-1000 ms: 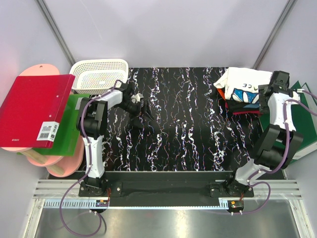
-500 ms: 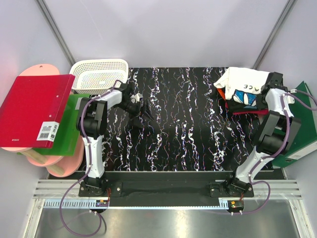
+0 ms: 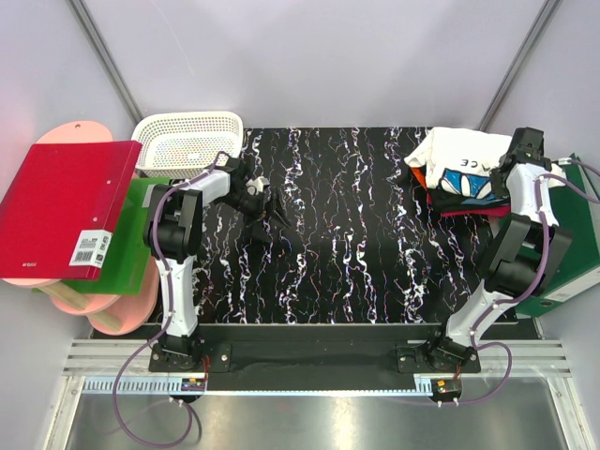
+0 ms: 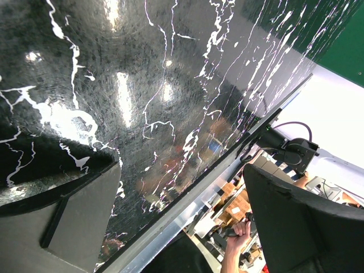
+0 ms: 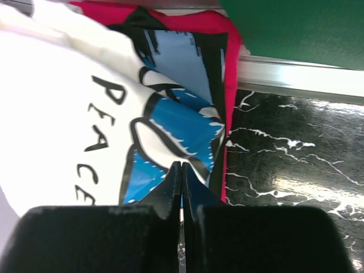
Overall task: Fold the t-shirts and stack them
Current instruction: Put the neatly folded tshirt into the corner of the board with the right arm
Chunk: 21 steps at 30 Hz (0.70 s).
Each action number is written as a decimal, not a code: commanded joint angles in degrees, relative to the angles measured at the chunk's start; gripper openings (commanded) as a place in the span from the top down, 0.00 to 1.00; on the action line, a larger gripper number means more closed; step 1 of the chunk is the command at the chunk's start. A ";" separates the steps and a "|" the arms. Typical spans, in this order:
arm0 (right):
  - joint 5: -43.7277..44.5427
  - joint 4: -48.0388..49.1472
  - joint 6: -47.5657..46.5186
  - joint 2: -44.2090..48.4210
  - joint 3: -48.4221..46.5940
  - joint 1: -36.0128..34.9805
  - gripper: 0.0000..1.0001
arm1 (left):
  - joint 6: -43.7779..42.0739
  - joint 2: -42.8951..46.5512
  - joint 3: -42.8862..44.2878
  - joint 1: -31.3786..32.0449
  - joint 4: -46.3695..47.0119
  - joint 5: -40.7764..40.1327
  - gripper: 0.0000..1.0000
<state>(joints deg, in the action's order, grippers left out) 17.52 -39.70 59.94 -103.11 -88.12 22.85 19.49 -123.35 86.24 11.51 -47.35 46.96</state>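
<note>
The t-shirts lie in a pile at the far right of the table: a white one with dark lettering (image 3: 459, 150) on top, a black one with a grey-blue patch (image 3: 466, 184) under it, and a red one (image 3: 457, 211) at the bottom. My right gripper (image 3: 521, 155) is at the pile's right edge. In the right wrist view its jaws (image 5: 181, 165) are pressed together, tips against the white shirt's blue print (image 5: 182, 62), beside the red edge (image 5: 230, 68). No cloth shows between them. My left gripper (image 3: 266, 193) hangs open over bare table (image 4: 187, 227).
A white lattice basket (image 3: 187, 141) stands at the far left. A red binder (image 3: 66, 211), a green binder (image 3: 136, 244) and pink boards (image 3: 66, 136) lie off the table's left side. Another green binder (image 3: 574, 253) lies right of the pile, seen also in the wrist view (image 5: 296, 28).
My right gripper has gone from wide open to shut at the pile's right edge and shifted slightly toward the back. The left arm has not moved.
</note>
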 commanded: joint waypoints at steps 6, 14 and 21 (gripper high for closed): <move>-3.72 0.94 1.93 3.70 2.86 0.26 0.25 | -1.03 1.00 -0.45 -0.43 1.65 -0.56 0.01; -1.26 0.86 0.09 3.88 4.88 0.26 0.18 | -1.12 0.92 -0.81 -0.43 1.74 -0.38 0.01; 0.06 1.64 0.61 1.42 3.04 0.26 0.60 | -1.12 1.53 -1.25 -0.35 1.83 -0.55 0.01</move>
<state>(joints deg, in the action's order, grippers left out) 14.20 -39.27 60.25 -101.32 -83.18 22.87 19.49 -123.28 85.78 11.40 -46.85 47.55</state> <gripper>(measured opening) 0.683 0.987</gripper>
